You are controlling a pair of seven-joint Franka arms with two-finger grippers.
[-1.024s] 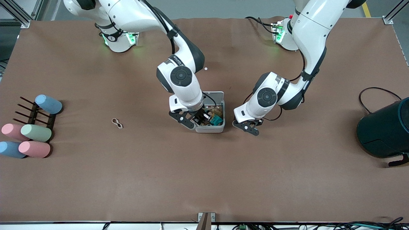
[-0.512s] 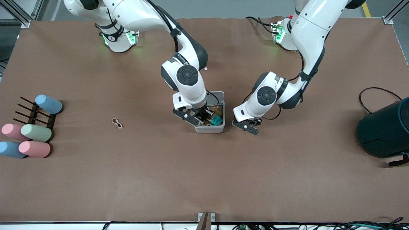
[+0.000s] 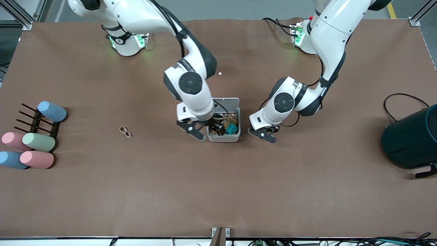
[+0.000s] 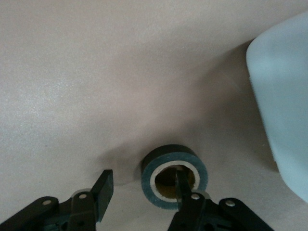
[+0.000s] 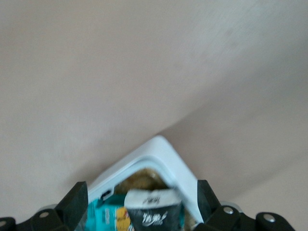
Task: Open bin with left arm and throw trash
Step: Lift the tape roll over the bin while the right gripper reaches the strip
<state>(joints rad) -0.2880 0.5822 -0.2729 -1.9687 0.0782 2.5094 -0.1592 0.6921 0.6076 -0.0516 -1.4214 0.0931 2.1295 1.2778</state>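
- Right gripper (image 3: 209, 132): I am seeing it hanging over the open bin (image 3: 223, 138) with its jaws spread wide and gripping nothing. The snack packet (image 5: 151, 214) is lying below it inside the bin, on top of other litter.
- Left gripper (image 3: 265, 136): I am reading it as partly open, low at the bin's 3 o'clock. One finger is dipping into the core of the tape roll (image 4: 173, 159) and the other is standing clear of its outer wall, so it is not clamping yet.
- Step, as I am judging it: the lid is standing open at the bin's 12 o'clock and the packet is in. The roll is coming next.
- Next move: I am expecting the left jaws to need closing on the roll's wall, then lifting it over the rim.
- The band (image 3: 125, 132) is waiting well apart at the bin's 9 o'clock.
- Counting: one bin, one packet, one roll, one band, so one in and two out. I am also counting five pastel cylinders (image 3: 52, 111) and one teal container (image 3: 409, 140).
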